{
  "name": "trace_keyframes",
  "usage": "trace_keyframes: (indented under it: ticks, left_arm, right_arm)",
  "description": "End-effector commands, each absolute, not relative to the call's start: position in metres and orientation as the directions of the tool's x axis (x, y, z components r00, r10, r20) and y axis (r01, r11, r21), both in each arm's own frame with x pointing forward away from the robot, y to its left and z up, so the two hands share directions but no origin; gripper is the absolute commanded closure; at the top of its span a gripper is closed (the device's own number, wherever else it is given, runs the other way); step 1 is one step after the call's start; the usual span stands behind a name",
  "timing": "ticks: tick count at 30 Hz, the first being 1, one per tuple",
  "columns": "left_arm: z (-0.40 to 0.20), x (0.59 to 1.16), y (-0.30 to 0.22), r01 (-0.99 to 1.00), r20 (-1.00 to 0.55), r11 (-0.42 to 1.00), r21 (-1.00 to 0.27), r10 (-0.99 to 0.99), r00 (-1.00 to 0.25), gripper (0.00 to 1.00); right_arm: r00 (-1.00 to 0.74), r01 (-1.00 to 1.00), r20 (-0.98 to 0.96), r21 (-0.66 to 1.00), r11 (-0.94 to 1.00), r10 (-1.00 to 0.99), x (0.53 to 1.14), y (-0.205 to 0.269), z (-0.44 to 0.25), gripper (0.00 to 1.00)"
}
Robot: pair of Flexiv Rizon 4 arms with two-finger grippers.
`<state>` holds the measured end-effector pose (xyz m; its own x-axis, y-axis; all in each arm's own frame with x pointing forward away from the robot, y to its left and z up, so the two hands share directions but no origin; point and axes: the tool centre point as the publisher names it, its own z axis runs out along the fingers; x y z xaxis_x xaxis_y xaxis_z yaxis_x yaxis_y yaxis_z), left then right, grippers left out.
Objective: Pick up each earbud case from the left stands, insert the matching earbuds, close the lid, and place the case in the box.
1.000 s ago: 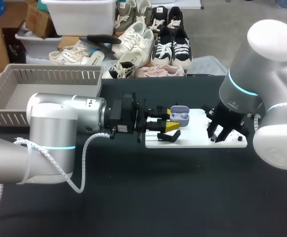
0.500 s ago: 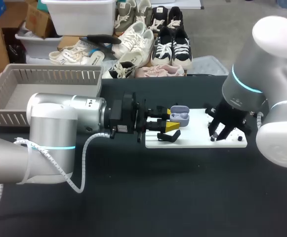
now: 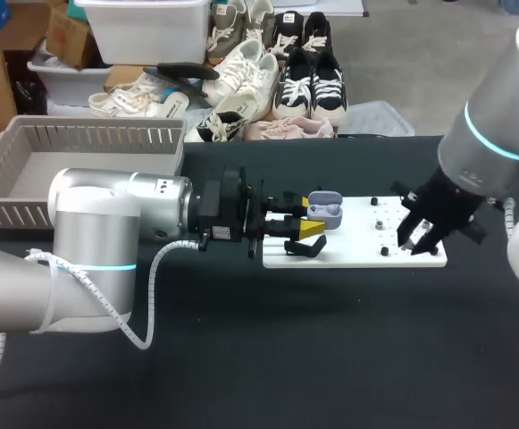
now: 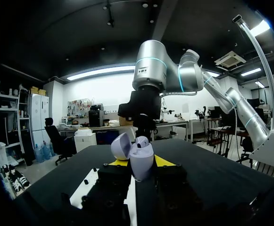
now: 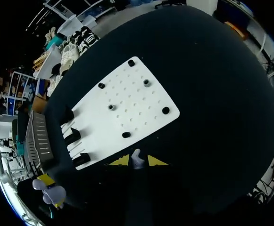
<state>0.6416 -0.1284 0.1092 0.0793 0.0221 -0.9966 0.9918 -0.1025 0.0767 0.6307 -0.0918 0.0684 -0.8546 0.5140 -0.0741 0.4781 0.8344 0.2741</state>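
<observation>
Cloth, black and matte, covers the whole table. Both arms are over it. The left arm lies level across the left half, and the right arm stands tall at the right edge. A grey slatted box sits at the far left corner, well apart from a white board lying flat right of the middle. The left gripper is at the board's left end, its fingers clamped from both sides on a lilac case held upright with its lid up. The right gripper hangs at the board's right end, fingers drawn narrow (only the right wrist view shows it) on a small lilac earbud. Three black stands line the board's left end, and small black pegs dot the rest of it.
</observation>
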Motion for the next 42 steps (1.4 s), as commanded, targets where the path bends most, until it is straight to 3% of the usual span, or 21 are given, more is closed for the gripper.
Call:
trace_keyframes:
  ticks: [1,10,22,42]
  left_arm:
    - [0.109,0.642,-0.129,0.992,-0.997,-0.103,0.077,0.021,0.079,1.00]
    - [0.109,0.642,-0.129,0.992,-0.997,-0.103,0.077,0.021,0.079,1.00]
    - [0.109,0.642,-0.129,0.992,-0.997,-0.103,0.077,0.021,0.079,1.00]
    - [0.109,0.642,-0.129,0.992,-0.997,-0.103,0.077,0.021,0.079,1.00]
  right_arm:
    - [-0.890,0.434,-0.034,0.238,0.869,0.454,0.617,-0.100,0.116,1.00]
    - [-0.953,0.283,-0.053,0.199,0.938,0.299,0.590,-0.094,0.181,1.00]
    - [-0.998,0.050,-0.021,0.142,0.989,0.054,0.573,-0.037,0.216,1.00]
    - [-0.999,0.030,-0.030,0.113,0.993,0.034,0.601,0.025,0.217,1.00]
